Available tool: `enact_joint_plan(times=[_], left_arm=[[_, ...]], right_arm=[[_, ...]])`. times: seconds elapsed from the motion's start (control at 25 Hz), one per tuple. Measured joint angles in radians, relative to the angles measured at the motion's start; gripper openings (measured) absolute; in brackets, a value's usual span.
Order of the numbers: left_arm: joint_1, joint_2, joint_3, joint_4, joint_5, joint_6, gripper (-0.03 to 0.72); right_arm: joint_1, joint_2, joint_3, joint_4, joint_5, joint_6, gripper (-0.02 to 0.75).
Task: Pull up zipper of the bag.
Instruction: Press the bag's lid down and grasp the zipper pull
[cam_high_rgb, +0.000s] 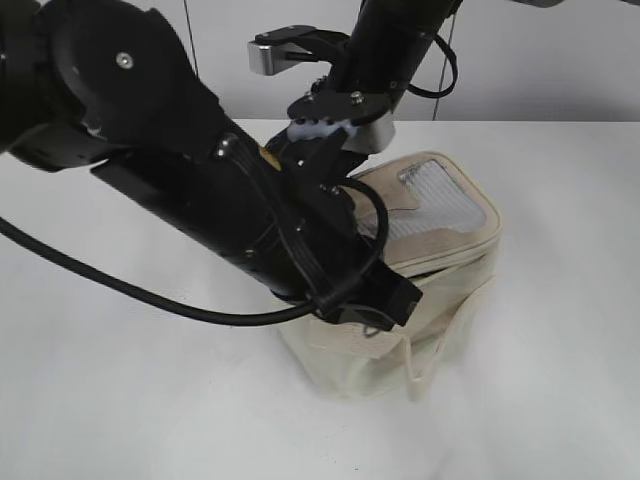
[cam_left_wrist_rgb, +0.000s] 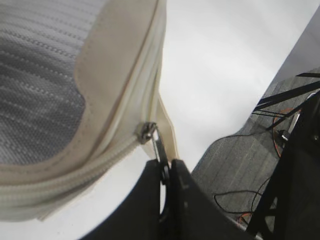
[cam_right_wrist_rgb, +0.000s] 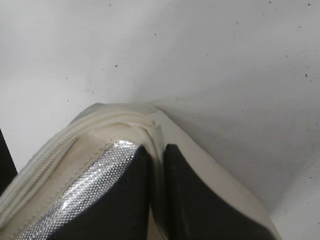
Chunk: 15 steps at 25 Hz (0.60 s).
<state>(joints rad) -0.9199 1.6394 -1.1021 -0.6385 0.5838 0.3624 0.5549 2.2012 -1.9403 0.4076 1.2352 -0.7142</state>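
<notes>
Left arm (cam_high_rgb: 200, 200) crosses the exterior view's foreground, its black cable looping low over the white worktop (cam_high_rgb: 120, 400). Its gripper (cam_left_wrist_rgb: 167, 175) meets the near upper edge of the bag (cam_high_rgb: 400, 330) — in the left wrist view the dark jaws are clenched on the metal zipper pull (cam_left_wrist_rgb: 159, 147), which hangs from the slider (cam_left_wrist_rgb: 146, 131) at a bend in the cream zipper track (cam_left_wrist_rgb: 65, 175).

The bag is a cream fabric lunch bag standing upright near the worktop's centre, a thin strap (cam_high_rgb: 425, 365) dangling down its front. Its top panel carries a ribbed, silvery translucent window (cam_high_rgb: 435, 200) framed in tan trim. The zipper teeth seen left of the slider lie meshed; the track beyond the slider cannot be judged. Contents are not visible.

Further back, the right gripper (cam_right_wrist_rgb: 157, 200) comes down on the bag's far top edge — jaws clenched on a fold of cream trim (cam_right_wrist_rgb: 157, 165) beside the silver panel.
</notes>
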Motion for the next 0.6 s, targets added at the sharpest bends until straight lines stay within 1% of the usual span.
enact_joint_plan(times=[0.16,0.4,0.6], left_arm=[[0.010,-0.003,-0.001,0.061,0.058,-0.070,0.008],[0.032,-0.020,-0.011,0.201,0.160,-0.213,0.005],[0.078,-0.072,-0.011,0.318,0.233,-0.321,0.003]], right_arm=[[0.000,0.000,0.000,0.015,0.000,0.005,0.061],[-0.002,0.000,0.000,0.038,-0.003,0.045,0.052],[-0.004,0.000,0.000,0.051,-0.027,0.084,0.049]])
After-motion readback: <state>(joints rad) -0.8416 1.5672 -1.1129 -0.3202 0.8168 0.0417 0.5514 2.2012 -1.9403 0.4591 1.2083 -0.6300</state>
